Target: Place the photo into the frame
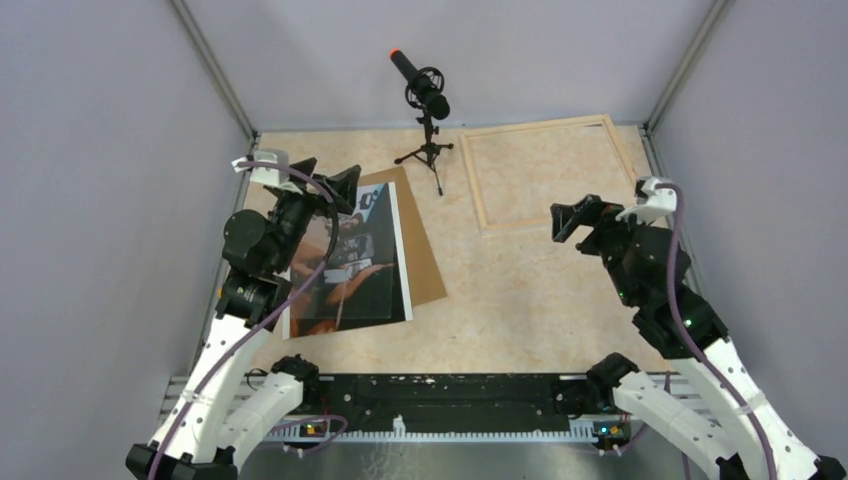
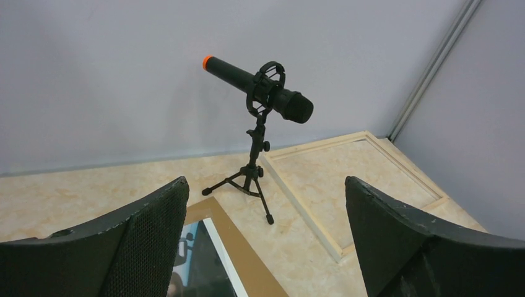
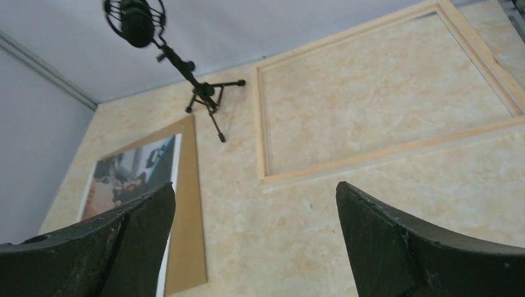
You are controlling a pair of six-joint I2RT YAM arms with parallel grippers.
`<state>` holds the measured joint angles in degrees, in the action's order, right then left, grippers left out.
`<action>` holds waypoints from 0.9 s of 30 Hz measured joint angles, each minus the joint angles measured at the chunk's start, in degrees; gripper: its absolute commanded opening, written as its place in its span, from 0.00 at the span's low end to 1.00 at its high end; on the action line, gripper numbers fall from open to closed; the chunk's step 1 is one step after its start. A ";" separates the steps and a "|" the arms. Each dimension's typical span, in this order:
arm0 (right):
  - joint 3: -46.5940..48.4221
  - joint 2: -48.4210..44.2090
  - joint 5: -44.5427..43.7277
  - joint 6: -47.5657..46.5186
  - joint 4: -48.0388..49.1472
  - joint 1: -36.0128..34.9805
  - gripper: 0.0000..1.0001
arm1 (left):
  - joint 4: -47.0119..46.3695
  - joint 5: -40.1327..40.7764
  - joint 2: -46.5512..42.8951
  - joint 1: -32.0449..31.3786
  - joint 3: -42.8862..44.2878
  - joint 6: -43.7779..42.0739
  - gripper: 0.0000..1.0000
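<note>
One table [image 1: 520, 300] bears everything. At its far right the frame [image 1: 535, 125] lies flat, with tabletop showing through it. Well apart, on the left, the board [image 1: 422, 260] lies flat with the photo [image 1: 360, 270] on it, picture up, covering its left part. The left gripper [image 1: 328, 178] hangs over the photo's far end and the right gripper [image 1: 583, 212] near the frame's near edge, both spread wide and holding nothing. Between board and frame a mic [image 1: 425, 95] stands on its tripod.

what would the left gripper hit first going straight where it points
Most likely the microphone stand, centred between the left gripper's fingers in its wrist view; depth is unclear, so perhaps the back wall instead.
</note>
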<state>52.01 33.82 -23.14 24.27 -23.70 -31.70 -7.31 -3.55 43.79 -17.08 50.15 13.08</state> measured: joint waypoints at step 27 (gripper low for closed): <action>11.69 63.43 6.21 11.93 17.00 7.54 0.99 | 2.58 -10.56 16.26 -4.72 2.89 4.57 0.98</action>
<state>63.70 97.25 -16.93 36.21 -6.70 -24.16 -4.73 -14.11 60.05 -21.80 53.04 17.65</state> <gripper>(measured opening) 0.988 0.984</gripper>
